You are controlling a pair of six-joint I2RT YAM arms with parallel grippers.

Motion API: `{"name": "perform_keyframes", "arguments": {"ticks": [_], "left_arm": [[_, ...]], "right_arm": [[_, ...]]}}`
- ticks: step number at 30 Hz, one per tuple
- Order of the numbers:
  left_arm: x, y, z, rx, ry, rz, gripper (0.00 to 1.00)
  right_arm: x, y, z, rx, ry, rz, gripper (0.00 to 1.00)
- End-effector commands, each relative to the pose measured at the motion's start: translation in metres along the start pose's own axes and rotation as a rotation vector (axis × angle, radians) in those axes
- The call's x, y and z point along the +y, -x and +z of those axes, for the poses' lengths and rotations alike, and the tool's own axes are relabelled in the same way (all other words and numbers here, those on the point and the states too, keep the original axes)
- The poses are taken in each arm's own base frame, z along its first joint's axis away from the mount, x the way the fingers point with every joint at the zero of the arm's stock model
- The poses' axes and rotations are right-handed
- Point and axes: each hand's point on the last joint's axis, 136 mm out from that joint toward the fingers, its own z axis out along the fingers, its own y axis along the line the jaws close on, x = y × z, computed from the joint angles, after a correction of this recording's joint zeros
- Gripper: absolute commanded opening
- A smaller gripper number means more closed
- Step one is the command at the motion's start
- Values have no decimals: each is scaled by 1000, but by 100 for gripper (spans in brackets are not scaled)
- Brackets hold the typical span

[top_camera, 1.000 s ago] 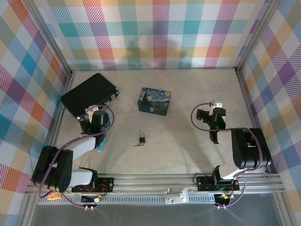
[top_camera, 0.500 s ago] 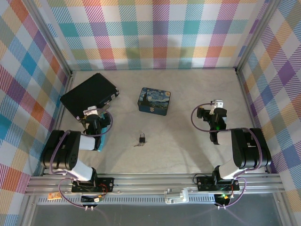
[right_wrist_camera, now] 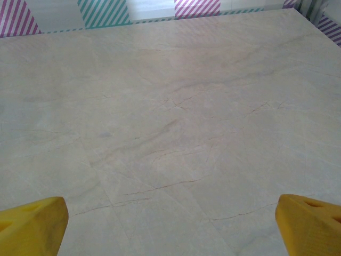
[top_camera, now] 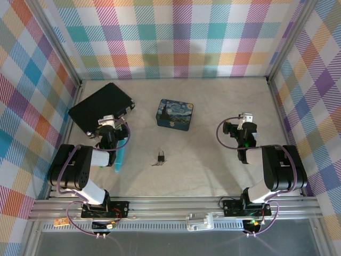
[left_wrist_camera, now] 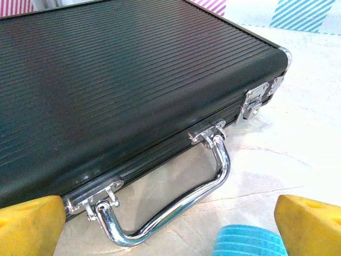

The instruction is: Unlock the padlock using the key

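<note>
While one padlock [top_camera: 161, 156] and one key [top_camera: 155, 164] lie side by side mid-desk [top_camera: 213, 101], with one painted tin [top_camera: 175, 114], one black case [top_camera: 98, 106] and one blue stick [top_camera: 118, 159] around them, the left hand [left_wrist_camera: 170, 226] and the right hand [right_wrist_camera: 170, 224] gape wide (both empty); the left has edged rightward since, baring more stick.

Our left arm [top_camera: 72, 176] and right arm [top_camera: 279, 170] share black, blocky housings and pale grey links, each trailed by a looping purple cable [top_camera: 219, 133]. A white cap [top_camera: 246, 116] tops each wrist. Our fingertips [left_wrist_camera: 29, 226] are yellow wedges; a green light [top_camera: 254, 220] glows at the right wrist.
</note>
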Motion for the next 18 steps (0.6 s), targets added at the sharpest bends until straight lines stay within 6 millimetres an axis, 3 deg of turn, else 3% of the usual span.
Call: {"name": "perform_keyframes", "arguments": {"ticks": [1, 18], "left_arm": [[-3, 2, 2, -2, -3, 22, 100], [-2, 2, 2, -1, -2, 21, 100]], "right_arm": [[1, 6, 0, -29, 12, 1, 99], [5, 7, 2, -20, 30, -9, 99]]}}
